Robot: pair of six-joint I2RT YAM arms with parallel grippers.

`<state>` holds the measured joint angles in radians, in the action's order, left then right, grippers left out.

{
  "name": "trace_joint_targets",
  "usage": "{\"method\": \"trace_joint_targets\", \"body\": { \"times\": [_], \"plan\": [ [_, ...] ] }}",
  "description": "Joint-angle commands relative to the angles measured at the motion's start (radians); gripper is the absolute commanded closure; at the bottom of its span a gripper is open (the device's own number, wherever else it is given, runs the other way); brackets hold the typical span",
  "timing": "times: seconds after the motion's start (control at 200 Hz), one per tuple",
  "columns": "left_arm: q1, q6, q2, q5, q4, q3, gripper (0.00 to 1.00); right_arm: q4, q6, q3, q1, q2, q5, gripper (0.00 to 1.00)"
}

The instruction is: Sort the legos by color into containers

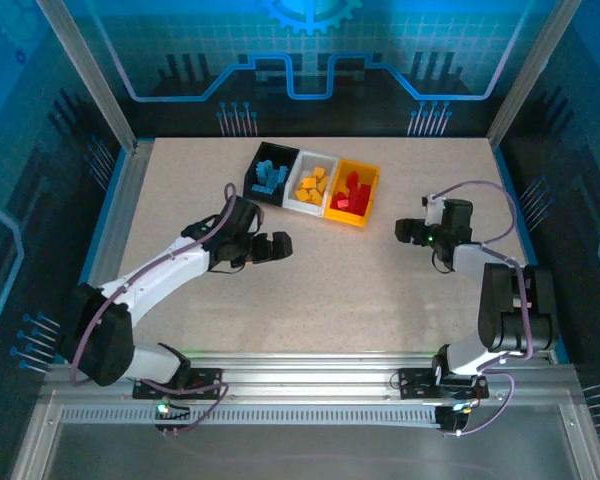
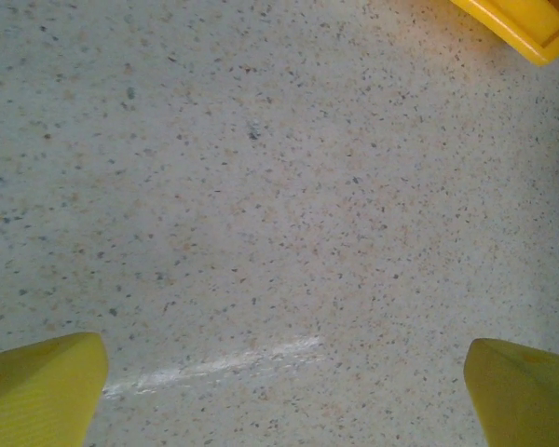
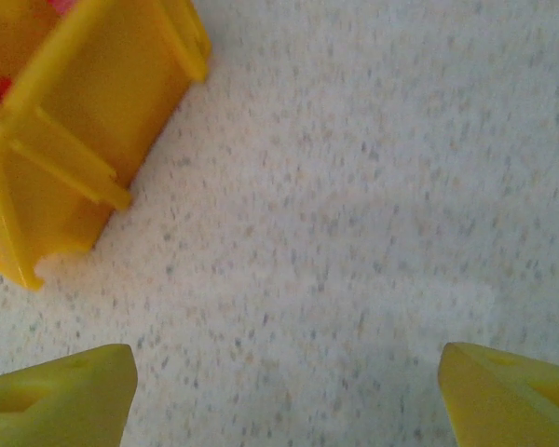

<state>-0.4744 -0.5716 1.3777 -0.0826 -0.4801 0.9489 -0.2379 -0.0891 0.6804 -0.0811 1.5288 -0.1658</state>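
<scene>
Blue legos (image 1: 269, 178) lay in black bin (image 1: 259, 160), orange-yellow legos (image 1: 312, 186) in white bin (image 1: 318, 156), red legos (image 1: 352, 196) in orange-yellow bin (image 1: 373, 188): colors separated, sorting seemingly complete. Left gripper (image 1: 284, 245) and right gripper (image 1: 404, 232) hung spread, holding nothing, over worktop (image 1: 360, 290), both moving.

Even soft light, faint shadows; right wrist view blurred

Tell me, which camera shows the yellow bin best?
The top camera: the whole yellow bin shows, open side up, red bricks inside. The right wrist camera sees the bin's outer wall close up, blurred; the left wrist camera catches one corner.
</scene>
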Motion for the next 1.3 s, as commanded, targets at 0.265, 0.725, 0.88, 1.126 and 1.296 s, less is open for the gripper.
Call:
{"method": "trace_joint_targets", "body": {
  "times": [0.265, 0.725, 0.88, 1.126, 1.296],
  "plan": [
    [-0.004, 0.161, -0.158, 0.183, 0.107, -0.118, 0.01, -0.301, 0.117, -0.130, 0.107, -0.037, 0.078, 0.12],
    [0.104, 0.328, -0.264, 0.402, 0.307, -0.246, 0.01, -0.519, 0.108, -0.250, 0.125, -0.024, 0.149, 0.02],
    [0.254, 0.362, -0.383, 0.430, 0.456, -0.381, 0.01, -0.520, 0.109, -0.251, 0.126, -0.024, 0.150, 0.00],
    [0.384, 0.526, -0.409, 0.383, 0.836, -0.585, 0.01, -0.520, 0.108, -0.250, 0.125, -0.024, 0.149, 0.00],
    [0.398, 0.549, -0.245, 0.363, 1.094, -0.636, 0.01, -0.515, 0.107, -0.249, 0.121, -0.024, 0.144, 0.00]
  ]
}}
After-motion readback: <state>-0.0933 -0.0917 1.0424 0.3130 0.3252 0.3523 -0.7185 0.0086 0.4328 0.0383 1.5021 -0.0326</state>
